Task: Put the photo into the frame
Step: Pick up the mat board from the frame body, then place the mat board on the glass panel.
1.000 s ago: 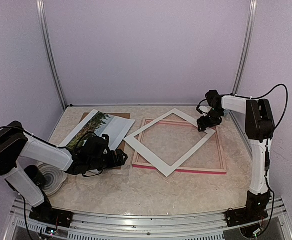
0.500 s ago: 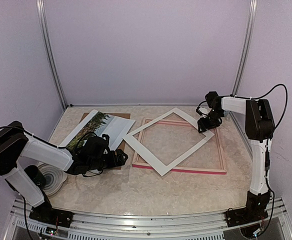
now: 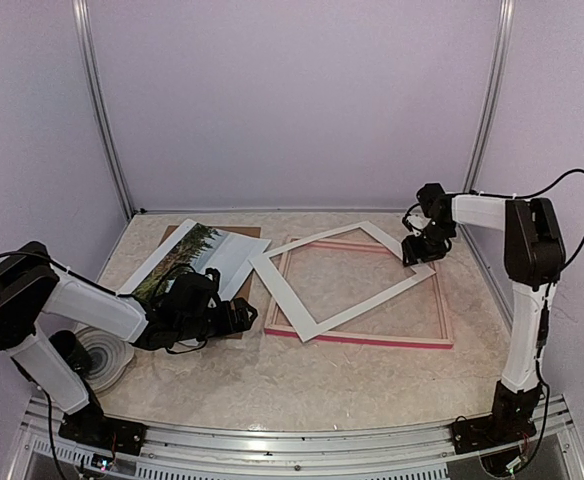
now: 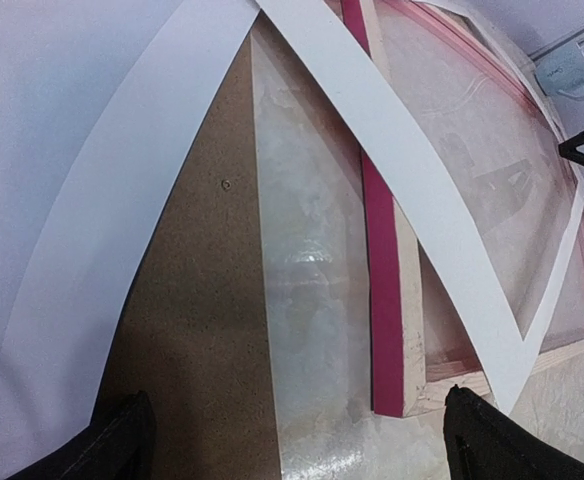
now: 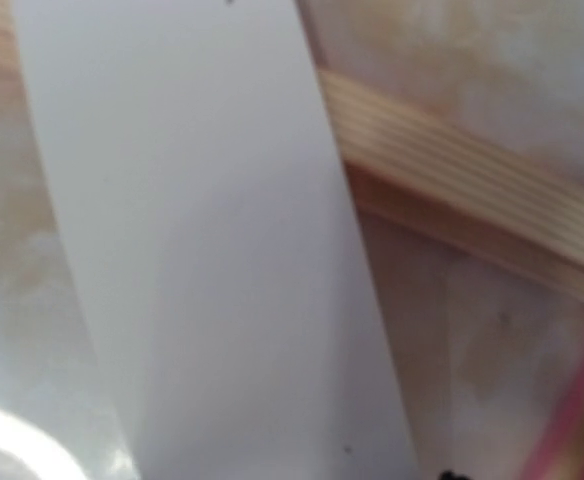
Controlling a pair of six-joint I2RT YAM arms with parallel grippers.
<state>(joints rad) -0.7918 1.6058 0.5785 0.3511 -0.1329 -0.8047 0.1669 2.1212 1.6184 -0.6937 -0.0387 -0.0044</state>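
Swinging round since a second ago, the white mat border [image 3: 317, 244] no longer lies as a diamond across the frame [image 3: 392, 341]; its sides now run closer to the frame's rails, and the right fingers [image 3: 420, 250] have travelled with its far right corner. They sit at that corner, low over the frame's far right end, presumably because a turn applied at a corner rotates the whole mat with little effort. Whether they pinch the card or merely press on it I cannot tell, since the wrist view shows only a close blur of white mat crossing a pale wood rail. The frame lies flat on the tabletop [image 3: 322, 395], right of centre, pale wood side up with its pink-red edge showing along the near rail, so its back is open to receive things. The mat is skewed, its left corner overhanging the frame toward the brown backing board [image 3: 244, 233], so squaring it looks like the step in hand. The photo [image 3: 177, 265] lies well left of the frame, on white sheets [image 3: 227, 255] stacked on that board, not yet in the frame. The left fingers [image 3: 240, 315] rest spread wide and empty at the board's near right corner, just beside the frame's left rail, likely parked clear of the mat's sweep while near the photo.
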